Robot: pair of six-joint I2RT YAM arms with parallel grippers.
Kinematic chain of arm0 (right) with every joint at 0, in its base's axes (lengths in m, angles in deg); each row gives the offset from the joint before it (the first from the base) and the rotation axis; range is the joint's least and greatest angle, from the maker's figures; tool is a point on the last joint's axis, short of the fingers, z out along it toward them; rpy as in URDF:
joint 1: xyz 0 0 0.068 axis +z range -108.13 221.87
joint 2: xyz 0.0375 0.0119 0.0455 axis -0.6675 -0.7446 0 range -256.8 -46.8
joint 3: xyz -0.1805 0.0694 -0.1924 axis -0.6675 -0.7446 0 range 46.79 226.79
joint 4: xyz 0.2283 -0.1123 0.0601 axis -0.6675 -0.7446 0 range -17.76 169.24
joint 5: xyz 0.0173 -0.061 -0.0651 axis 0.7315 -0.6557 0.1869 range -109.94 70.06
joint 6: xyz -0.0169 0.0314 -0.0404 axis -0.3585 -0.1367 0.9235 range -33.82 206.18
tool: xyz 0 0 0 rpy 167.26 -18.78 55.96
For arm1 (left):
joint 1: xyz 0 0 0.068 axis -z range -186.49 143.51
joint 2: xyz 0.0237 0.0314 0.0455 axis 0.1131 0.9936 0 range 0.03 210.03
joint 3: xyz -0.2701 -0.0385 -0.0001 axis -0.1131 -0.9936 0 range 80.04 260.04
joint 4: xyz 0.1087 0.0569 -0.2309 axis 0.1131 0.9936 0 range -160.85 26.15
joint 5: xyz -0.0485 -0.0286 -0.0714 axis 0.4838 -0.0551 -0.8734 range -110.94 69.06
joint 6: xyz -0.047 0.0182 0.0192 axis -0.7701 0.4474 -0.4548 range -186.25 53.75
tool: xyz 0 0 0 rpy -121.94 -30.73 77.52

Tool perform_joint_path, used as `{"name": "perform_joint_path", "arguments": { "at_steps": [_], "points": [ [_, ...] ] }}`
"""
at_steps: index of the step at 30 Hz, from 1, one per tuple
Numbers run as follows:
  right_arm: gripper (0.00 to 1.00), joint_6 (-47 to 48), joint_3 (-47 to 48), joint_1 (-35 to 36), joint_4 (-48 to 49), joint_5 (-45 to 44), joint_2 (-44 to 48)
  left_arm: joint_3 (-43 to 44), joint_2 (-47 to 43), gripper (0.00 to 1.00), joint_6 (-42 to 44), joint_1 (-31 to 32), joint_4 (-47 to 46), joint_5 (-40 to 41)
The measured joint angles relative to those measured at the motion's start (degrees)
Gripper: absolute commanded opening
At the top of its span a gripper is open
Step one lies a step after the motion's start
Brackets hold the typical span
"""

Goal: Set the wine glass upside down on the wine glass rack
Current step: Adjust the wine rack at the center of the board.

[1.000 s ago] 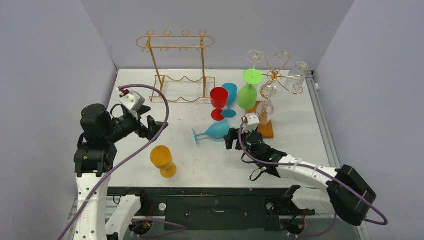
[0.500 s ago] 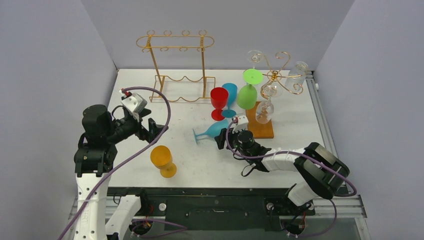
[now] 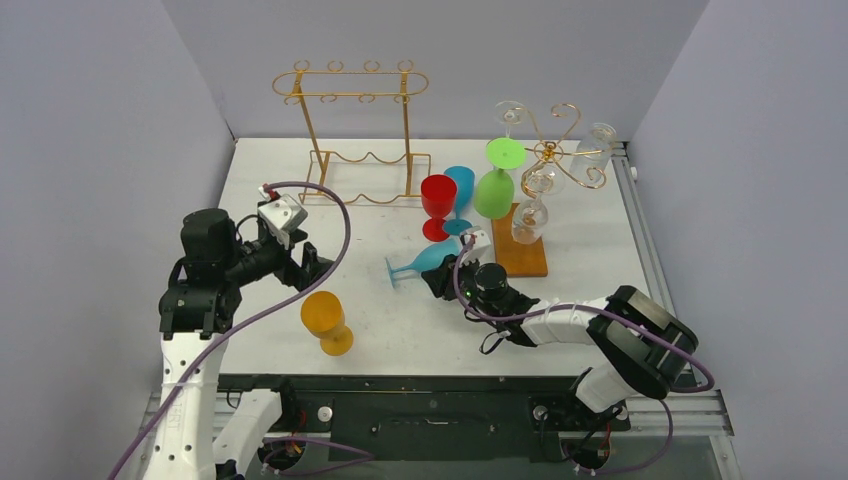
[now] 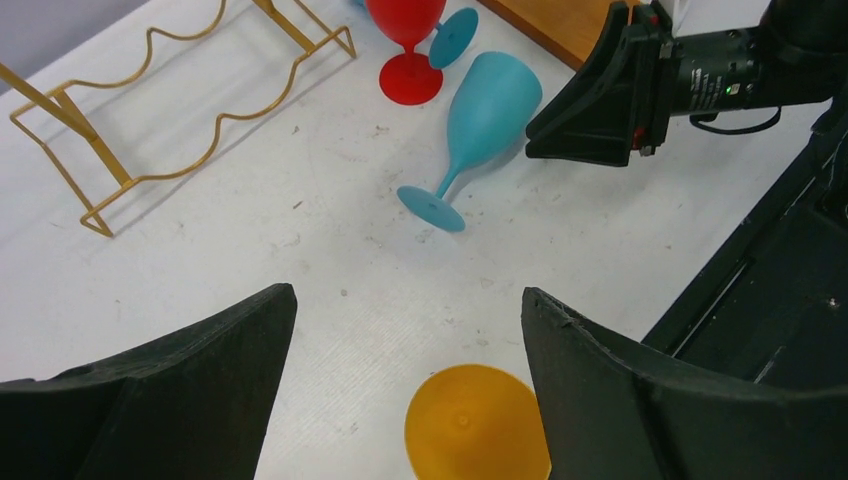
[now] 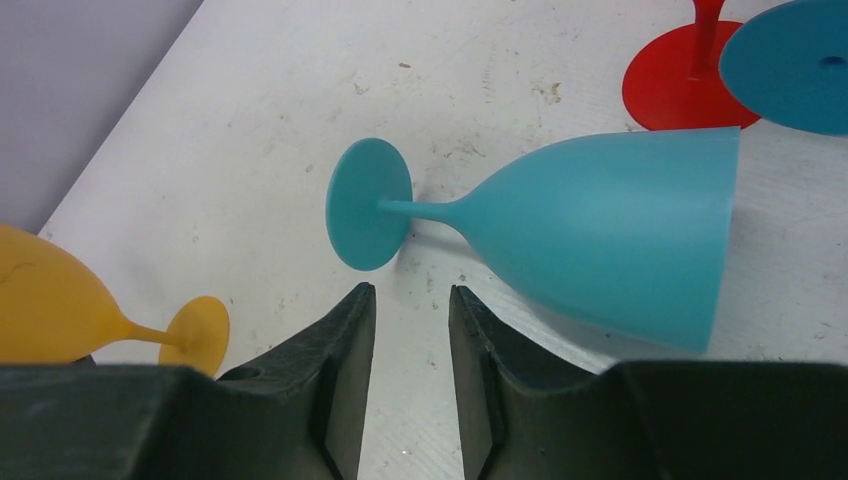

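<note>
A teal wine glass (image 3: 425,262) lies on its side mid-table, foot to the left. In the right wrist view its stem (image 5: 425,208) lies just beyond my right gripper (image 5: 412,290), whose fingers stand a narrow gap apart with only bare table between them. An orange wine glass (image 3: 323,315) stands upright near the front. My left gripper (image 4: 408,310) hangs wide open above it, and the orange bowl (image 4: 475,425) shows near its right finger. A gold wire rack (image 3: 352,135) stands at the back. A second gold rack (image 3: 553,150) on a wooden base holds a green glass and clear glasses upside down.
A red glass (image 3: 437,200) stands upright and a blue glass (image 3: 460,190) lies on its side just behind the teal one. The wooden base (image 3: 528,262) lies right of my right gripper (image 3: 437,278). Grey walls close in the left, back and right sides.
My right gripper has slid left along the teal glass toward its stem and narrowed its jaws. The left arm has come down a little over the orange glass, its jaws slightly narrower.
</note>
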Motion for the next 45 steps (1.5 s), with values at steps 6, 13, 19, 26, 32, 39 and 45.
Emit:
{"name": "perform_joint_path", "arguments": {
  "at_steps": [6, 13, 19, 26, 32, 39, 45],
  "points": [
    [0.60, -0.1, -0.1, 0.0, -1.9, -1.1, 2.1, -1.4, 2.0, 0.85, 2.7, 0.0, 2.2, 1.0],
    [0.58, 5.4, -1.0, -0.9, -12.6, -7.2, 16.9, -1.6, 1.9, 0.88, 2.8, 0.0, 2.4, 1.3],
    [0.52, 13.0, 10.2, 1.7, -36.3, -5.4, 32.0, -1.5, 2.5, 0.89, 1.8, 0.7, 2.0, 1.3],
    [0.54, 20.6, 43.4, 1.8, -62.9, -1.3, 34.6, -0.4, 3.1, 0.89, 1.3, 0.8, 2.1, 1.3],
    [0.54, 26.1, 66.8, -9.0, -74.9, -0.9, 27.5, 1.3, 3.1, 0.89, 1.3, 1.0, 2.1, 1.3],
    [0.50, 30.7, 80.3, -29.1, -82.6, 7.8, 8.9, 1.4, 3.1, 0.90, 1.1, 1.5, 2.1, 1.3],
    [0.48, 33.9, 81.5, -36.0, -89.8, 14.2, -5.2, 2.6, 3.4, 0.90, 0.9, 2.4, 2.6, 1.4]
  ]
}}
